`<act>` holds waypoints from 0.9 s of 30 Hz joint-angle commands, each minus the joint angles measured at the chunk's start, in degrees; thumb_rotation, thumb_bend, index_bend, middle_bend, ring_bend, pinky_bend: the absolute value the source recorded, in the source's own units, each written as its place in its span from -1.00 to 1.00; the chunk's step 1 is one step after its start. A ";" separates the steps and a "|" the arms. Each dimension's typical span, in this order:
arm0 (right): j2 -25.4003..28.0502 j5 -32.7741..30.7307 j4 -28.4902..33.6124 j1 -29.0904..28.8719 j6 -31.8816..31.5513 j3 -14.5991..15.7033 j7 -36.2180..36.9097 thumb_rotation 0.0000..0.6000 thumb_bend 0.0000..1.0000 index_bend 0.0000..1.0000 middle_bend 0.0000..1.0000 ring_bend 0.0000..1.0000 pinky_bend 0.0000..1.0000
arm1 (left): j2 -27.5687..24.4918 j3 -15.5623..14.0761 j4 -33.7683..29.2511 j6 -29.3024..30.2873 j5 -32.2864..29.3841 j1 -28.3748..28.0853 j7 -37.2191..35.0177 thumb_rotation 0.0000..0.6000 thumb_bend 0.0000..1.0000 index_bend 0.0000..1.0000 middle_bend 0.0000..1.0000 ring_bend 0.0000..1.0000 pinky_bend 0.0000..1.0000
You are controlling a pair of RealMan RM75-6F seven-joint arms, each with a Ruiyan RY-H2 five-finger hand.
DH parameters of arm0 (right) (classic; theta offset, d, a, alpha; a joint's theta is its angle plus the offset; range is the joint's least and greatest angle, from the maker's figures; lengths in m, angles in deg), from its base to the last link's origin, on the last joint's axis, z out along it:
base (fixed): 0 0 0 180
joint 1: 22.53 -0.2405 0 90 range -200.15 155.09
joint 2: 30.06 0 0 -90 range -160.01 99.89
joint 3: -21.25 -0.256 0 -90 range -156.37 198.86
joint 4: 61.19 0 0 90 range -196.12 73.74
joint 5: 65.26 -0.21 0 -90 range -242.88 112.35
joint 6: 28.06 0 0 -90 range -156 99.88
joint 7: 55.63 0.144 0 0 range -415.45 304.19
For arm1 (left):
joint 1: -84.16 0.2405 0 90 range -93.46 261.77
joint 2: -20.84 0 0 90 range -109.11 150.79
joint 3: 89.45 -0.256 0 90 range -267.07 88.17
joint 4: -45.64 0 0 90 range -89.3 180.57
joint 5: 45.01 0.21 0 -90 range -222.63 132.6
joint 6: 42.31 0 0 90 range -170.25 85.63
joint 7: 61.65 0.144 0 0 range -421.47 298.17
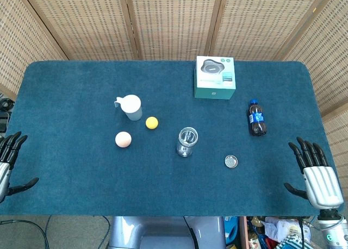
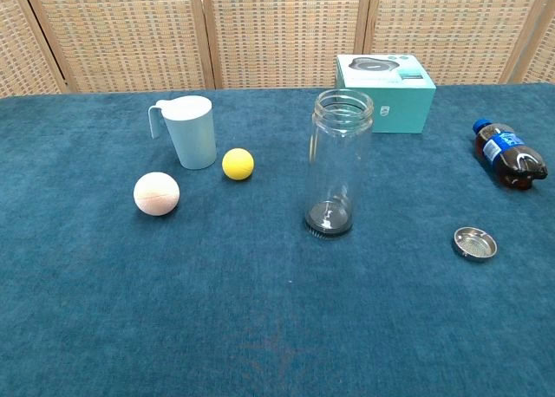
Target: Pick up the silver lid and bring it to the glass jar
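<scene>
The silver lid lies flat on the blue tablecloth, right of centre. To its left the clear glass jar stands upright with its mouth uncovered. My right hand hovers open at the table's right front edge, fingers spread, well to the right of the lid. At the left front edge my left hand is open too, far from both. The chest view shows neither hand.
A pale mug, a yellow ball and a pinkish ball sit left of the jar. A teal box stands at the back. A dark soda bottle lies behind the lid.
</scene>
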 commanded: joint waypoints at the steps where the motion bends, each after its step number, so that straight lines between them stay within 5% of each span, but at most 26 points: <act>1: 0.08 0.15 0.01 -0.01 0.03 0.06 0.27 1.00 -1.00 -0.92 -1.00 -1.00 -1.00 | 0.01 -0.03 0.07 -0.14 -0.03 -0.03 -0.11 1.00 -0.77 -1.00 -1.00 -1.00 -1.00; 9: 0.10 0.53 0.10 -0.80 1.80 0.47 1.70 1.00 -1.00 -0.88 -1.00 -1.00 -1.00 | 0.03 -0.12 -0.01 0.04 0.07 0.10 0.04 1.00 -0.77 -1.00 -1.00 -1.00 -1.00; 18: -7.72 0.21 -8.60 -11.64 13.50 -3.73 17.34 1.00 -0.97 -0.25 -1.00 -1.00 -1.00 | 0.49 0.81 0.82 -1.10 -1.16 -0.87 -0.80 1.00 -0.77 -1.00 -1.00 -1.00 -1.00; 27: -16.62 -12.81 -14.77 -21.55 28.78 -7.85 9.53 1.00 -0.60 -0.01 -1.00 -1.00 -1.00 | 1.41 1.18 1.29 -1.33 -2.06 -1.05 -0.39 1.00 -0.77 -1.00 -1.00 -1.00 -1.00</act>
